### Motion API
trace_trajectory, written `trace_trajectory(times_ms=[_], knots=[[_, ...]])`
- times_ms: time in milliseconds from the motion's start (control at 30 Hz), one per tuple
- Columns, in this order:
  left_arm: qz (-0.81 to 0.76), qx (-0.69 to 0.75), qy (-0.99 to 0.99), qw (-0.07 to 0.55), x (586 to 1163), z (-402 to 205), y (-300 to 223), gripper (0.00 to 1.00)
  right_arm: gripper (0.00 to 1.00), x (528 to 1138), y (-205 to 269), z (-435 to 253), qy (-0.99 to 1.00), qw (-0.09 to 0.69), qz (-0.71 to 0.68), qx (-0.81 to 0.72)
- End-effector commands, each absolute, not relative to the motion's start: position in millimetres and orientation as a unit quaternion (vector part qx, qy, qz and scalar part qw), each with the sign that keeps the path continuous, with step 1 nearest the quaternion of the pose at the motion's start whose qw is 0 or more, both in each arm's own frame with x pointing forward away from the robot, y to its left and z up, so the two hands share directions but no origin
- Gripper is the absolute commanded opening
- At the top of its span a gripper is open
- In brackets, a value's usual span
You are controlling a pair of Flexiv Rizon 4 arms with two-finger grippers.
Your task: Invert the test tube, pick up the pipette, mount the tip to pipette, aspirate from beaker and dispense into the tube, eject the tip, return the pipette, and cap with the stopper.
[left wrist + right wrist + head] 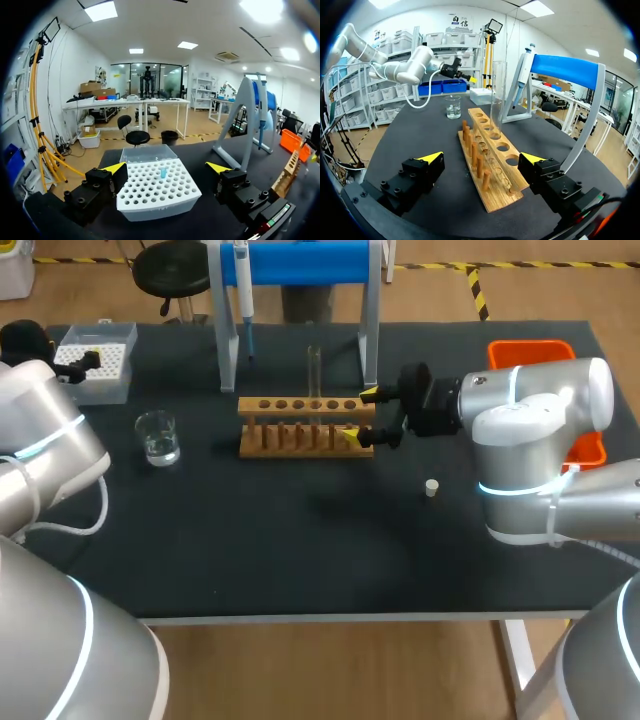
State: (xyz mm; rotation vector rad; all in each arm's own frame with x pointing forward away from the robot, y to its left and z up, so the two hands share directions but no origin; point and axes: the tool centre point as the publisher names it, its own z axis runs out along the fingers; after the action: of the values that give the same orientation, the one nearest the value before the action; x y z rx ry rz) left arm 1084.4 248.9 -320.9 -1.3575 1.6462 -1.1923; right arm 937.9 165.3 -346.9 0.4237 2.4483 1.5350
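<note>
In the head view, a wooden rack (305,425) is seen in the middle of the table (300,550), and the tube (314,375) stands upright in one of its holes. The right gripper (361,415) is placed at the right end of the rack, with its fingers spread, one on each side of this end. The stopper (432,488) lies on the table near the right arm (540,410), apart from the rack. The beaker (157,437) is placed left of the rack, and the tip box (95,362) is further back. The pipette (243,290) hangs on the stand (300,262).

In the left wrist view, the left gripper (166,168) is held released. The tip box is seen just ahead, between the fingers but not touched. One blue tip (163,172) stands in the box.

In the right wrist view, the jaws are released too. The rack end lies between them, and no contact is seen. The tube rises from the rack ahead of the gripper.
</note>
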Motion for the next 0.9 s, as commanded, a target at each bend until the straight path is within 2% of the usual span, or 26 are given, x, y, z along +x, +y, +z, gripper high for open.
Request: trace_trajectory(times_ms=[33,867,900], knots=[[-0.449,-0.528,0.63,0.35,1093,-329,243,1.0,1.0,937,165,-347,0.833,0.111,0.523,0.144],[-0.419,-0.552,0.639,0.334,1110,-346,239,1.0,1.0,937,165,-347,0.833,0.111,0.523,0.144],[-0.419,-0.551,0.639,0.334,1111,-346,238,0.82,1.0,937,165,-347,0.833,0.111,0.523,0.144]])
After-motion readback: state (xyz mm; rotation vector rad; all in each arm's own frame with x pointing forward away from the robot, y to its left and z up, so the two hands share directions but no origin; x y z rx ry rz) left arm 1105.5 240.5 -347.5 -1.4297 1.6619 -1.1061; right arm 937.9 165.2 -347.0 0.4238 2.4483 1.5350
